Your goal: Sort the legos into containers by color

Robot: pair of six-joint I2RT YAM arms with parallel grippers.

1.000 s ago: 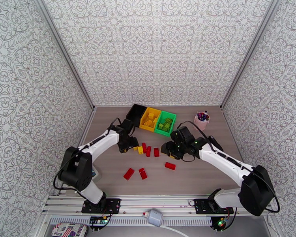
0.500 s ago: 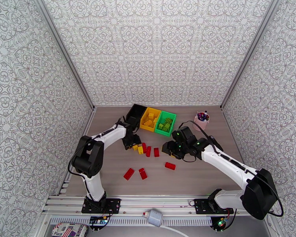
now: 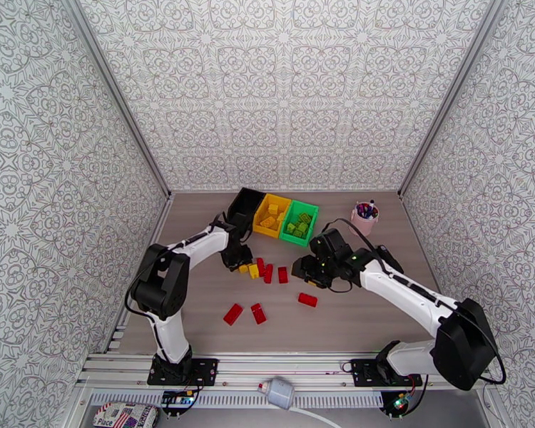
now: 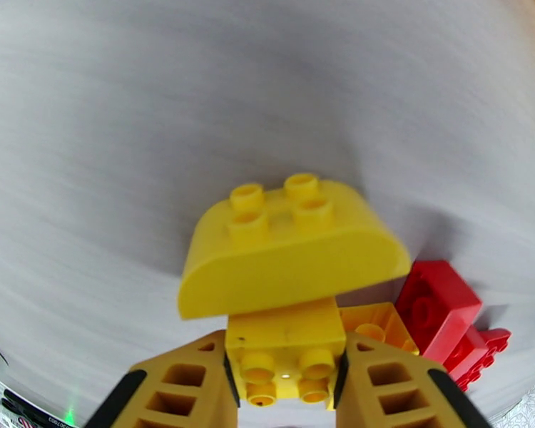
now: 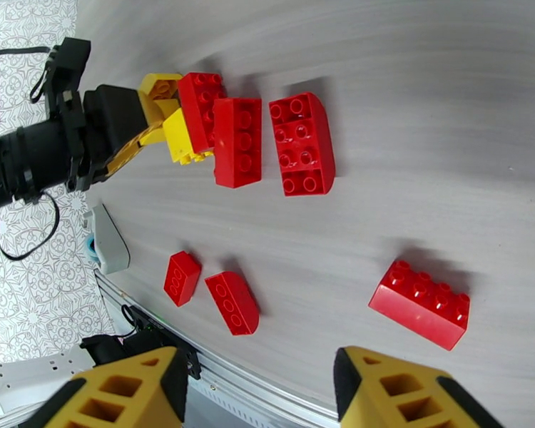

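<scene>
My left gripper [image 4: 285, 344] is low on the table, shut on a small yellow brick [image 4: 285, 362]. A larger rounded yellow brick [image 4: 289, 247] lies just beyond it, with an upturned yellow brick [image 4: 376, 326] and a red brick [image 4: 439, 304] to the right. From above, the left gripper [image 3: 237, 261] sits at the left end of the brick cluster [image 3: 264, 270]. My right gripper [image 5: 257, 365] is open and holds nothing, hovering over the red bricks [image 5: 302, 143] [image 5: 422, 303]. In the top view the right gripper [image 3: 309, 272] is right of the cluster. The black bin [image 3: 246, 203], yellow bin [image 3: 271, 214] and green bin [image 3: 299, 222] stand behind.
Two more red bricks [image 3: 232, 313] [image 3: 258, 313] lie nearer the front, another [image 3: 307, 299] to their right. A pink cup of pens [image 3: 365, 217] stands at the back right. A grey object [image 5: 110, 240] rests by the left table edge.
The left arm has swung its elbow inward and its gripper has slid right up to the yellow bricks. The right gripper has shifted only slightly.
</scene>
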